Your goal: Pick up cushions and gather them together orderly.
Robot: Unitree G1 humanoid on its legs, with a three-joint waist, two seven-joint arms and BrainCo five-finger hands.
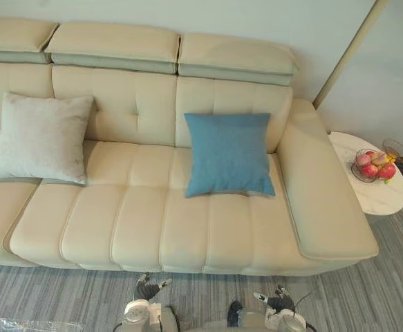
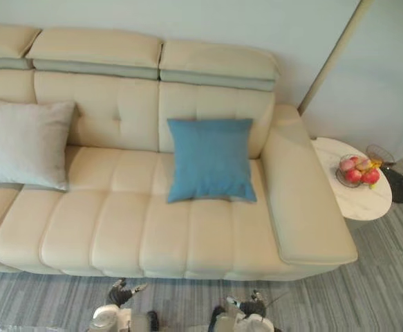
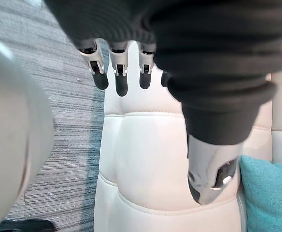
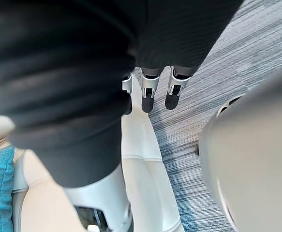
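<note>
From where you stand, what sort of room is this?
Most likely a living room: a long cream sofa with a blue cushion and a pale grey cushion, and a round side table bearing a bowl of fruit.

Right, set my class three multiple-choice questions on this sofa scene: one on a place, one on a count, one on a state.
1. Beside the sofa, the fruit bowl stands
A. on a chair
B. on the round side table
C. on a shelf

2. How many cushions lie on the sofa?
A. three
B. one
C. two

3. The robot's hands are
A. both open, holding nothing
B. both shut on a cushion
C. both shut on fruit

Key:
1 B: the bowl sits on the white tabletop next to the armrest.
2 C: there are just the blue cushion and the pale grey cushion, set apart against the backrest.
3 A: the left hand and right hand hang in front of the sofa with relaxed fingers and nothing in them.
</note>
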